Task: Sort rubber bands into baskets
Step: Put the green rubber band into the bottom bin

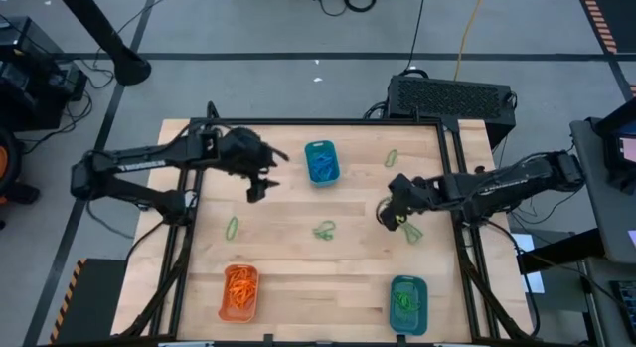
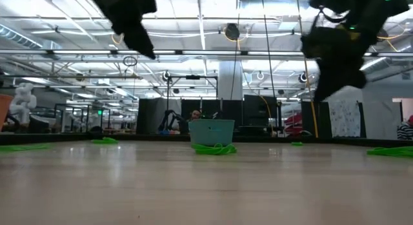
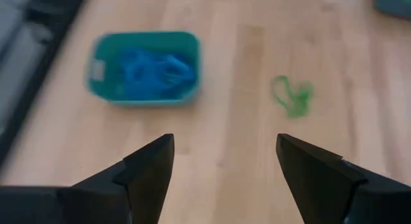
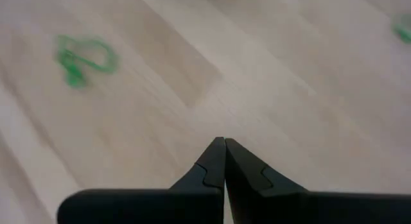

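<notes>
My left gripper (image 1: 260, 188) (image 3: 225, 144) is open and empty, raised above the table's far left part, beside the teal basket (image 1: 321, 161) (image 3: 144, 76) that holds blue rubber bands. My right gripper (image 1: 384, 216) (image 4: 225, 142) is shut, raised above the table's right part; nothing shows between its fingertips. A green rubber band (image 1: 407, 229) lies on the table right beside it. Other green bands lie loose at the middle (image 1: 325, 230) (image 3: 292, 95) (image 4: 83, 57), left (image 1: 232, 227) and far right (image 1: 392, 158). An orange basket (image 1: 238, 291) holds orange bands. A second teal basket (image 1: 407, 304) holds green bands.
A black frame (image 1: 447, 188) runs round the wooden table. A dark box (image 1: 452, 96) stands beyond the far right corner. The low view shows both arms (image 2: 132, 25) (image 2: 342, 51) lifted clear of the tabletop, with green bands lying on the wood.
</notes>
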{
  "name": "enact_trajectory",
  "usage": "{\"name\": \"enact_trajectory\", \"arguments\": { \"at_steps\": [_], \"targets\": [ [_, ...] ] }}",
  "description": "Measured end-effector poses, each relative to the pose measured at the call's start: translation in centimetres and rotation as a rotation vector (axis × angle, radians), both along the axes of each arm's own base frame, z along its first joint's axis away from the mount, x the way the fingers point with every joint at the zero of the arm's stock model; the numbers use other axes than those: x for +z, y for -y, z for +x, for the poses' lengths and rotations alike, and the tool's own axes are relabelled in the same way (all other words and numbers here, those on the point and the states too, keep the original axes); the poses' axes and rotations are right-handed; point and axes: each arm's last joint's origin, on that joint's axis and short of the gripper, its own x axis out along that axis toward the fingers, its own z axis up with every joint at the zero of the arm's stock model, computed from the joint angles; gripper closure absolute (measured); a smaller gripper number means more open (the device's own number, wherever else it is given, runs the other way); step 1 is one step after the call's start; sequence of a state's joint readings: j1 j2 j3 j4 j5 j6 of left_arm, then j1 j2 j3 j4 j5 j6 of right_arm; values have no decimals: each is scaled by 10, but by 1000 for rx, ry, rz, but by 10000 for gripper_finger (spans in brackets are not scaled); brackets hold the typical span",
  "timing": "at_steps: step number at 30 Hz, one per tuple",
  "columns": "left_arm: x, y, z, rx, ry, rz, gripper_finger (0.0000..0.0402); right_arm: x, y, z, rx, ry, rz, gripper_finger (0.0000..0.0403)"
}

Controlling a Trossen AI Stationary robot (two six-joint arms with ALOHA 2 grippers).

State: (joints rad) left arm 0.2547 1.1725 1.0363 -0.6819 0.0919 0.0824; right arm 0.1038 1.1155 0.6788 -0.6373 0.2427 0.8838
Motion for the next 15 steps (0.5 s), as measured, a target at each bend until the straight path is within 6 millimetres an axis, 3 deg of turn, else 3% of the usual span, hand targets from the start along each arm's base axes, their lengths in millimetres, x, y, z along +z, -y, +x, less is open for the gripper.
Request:
{"name": "enact_trajectory", "arguments": {
  "at_steps": [4,8,15],
  "targets": [
    [-31,3,-13,-24,-11,-45,120,2,11,15,49,92,2,403],
    [-50,1,-19,55,-77,-43,120,-4,16,20,64,76,45,403],
    [-60,4,-16,12,-37,-85,121,-16,8,-4,-37,-183,242,403]
  ]
}}
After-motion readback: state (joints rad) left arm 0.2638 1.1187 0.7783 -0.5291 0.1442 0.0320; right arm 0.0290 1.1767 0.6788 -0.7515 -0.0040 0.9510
